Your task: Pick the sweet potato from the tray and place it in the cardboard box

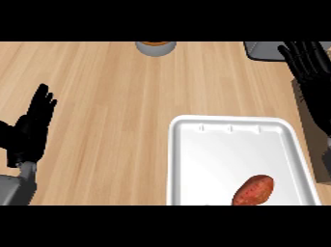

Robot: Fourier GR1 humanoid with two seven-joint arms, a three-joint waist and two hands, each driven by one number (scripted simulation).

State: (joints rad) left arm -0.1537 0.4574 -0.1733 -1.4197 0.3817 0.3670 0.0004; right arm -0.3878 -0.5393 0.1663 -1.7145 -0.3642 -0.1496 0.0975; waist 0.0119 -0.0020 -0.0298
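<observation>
An orange-red sweet potato lies at the near end of a white tray on the wooden counter. My right hand is far beyond the tray at the upper right, fingers straight and open, holding nothing. Below and behind its forearm a brown cardboard box shows at the right edge, mostly hidden by the arm. At the left edge my left hand rests open with its fingers up, well away from the tray.
A grey cup with an orange top stands at the far edge, middle. A grey object lies at the far right beside my right hand. Bare wood spans the counter between my left hand and the tray.
</observation>
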